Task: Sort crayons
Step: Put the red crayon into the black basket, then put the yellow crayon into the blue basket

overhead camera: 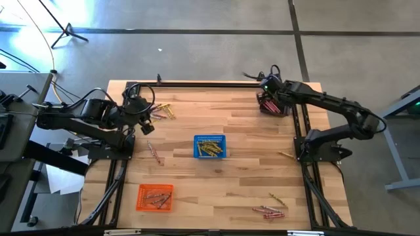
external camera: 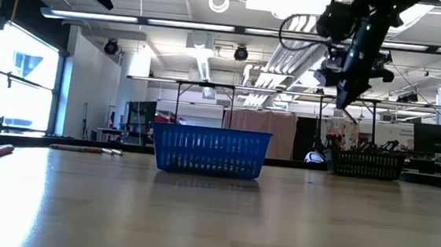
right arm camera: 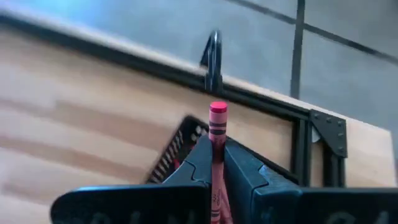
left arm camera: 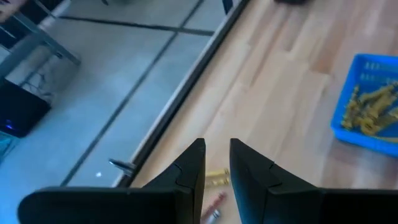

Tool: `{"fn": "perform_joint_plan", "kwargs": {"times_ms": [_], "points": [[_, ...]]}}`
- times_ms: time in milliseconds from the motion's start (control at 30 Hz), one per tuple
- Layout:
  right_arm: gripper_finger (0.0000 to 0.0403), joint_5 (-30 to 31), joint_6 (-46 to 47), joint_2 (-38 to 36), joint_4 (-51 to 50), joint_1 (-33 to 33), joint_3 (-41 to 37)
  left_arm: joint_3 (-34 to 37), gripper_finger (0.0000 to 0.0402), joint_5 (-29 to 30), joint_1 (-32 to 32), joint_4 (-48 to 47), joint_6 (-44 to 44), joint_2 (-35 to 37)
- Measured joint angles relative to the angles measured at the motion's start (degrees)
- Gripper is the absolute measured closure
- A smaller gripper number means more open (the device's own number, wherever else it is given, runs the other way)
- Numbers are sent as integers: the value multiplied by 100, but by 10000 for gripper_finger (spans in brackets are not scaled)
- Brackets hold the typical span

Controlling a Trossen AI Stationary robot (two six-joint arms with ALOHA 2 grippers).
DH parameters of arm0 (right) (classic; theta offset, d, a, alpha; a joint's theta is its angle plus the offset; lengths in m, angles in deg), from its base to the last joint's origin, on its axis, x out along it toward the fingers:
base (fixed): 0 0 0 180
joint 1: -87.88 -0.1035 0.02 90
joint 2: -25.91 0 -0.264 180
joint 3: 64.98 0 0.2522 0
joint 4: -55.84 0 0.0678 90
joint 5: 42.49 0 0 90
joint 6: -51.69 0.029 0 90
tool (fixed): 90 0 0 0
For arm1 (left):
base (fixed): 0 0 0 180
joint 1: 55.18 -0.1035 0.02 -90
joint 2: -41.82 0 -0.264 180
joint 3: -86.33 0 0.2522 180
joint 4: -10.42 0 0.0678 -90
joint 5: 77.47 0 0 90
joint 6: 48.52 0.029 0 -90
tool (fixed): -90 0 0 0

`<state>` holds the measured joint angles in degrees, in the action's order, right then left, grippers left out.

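Observation:
My right gripper is shut on a red crayon above the dark mesh basket at the table's far right; the basket also shows in the right wrist view. My left gripper is open by a narrow gap and empty. It hangs above a few loose yellow and red crayons at the far left. The blue basket at mid-table holds yellow crayons. The orange basket at the near left holds reddish ones. My right gripper pinches the red crayon between its two fingers, and the crayon lies along the fingers. The crayon's paper-wrapped shaft is between the fingertips, and its end sticks out past them. The crayon is lifted clear, above the dark basket.
Loose crayons lie left of the blue basket, by the right rail and at the near right. A black frame rail runs along the table's far edge, with more rails down both sides.

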<state>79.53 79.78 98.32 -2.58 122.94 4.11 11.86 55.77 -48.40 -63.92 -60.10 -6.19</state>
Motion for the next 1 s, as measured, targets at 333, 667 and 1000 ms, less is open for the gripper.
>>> {"fn": "perform_joint_plan", "kwargs": {"times_ms": [333, 667, 1000], "points": [[336, -255, -1036, 644, -60, 629, -88, 0, 341, 406, 0, 1084, 127, 0], [290, -2382, -450, 614, -2125, 378, -88, 0, 341, 407, 0, 1446, 127, -2], [289, -3173, -250, 614, -3255, -620, -88, 0, 341, 407, -165, 1422, 675, -2]]}}
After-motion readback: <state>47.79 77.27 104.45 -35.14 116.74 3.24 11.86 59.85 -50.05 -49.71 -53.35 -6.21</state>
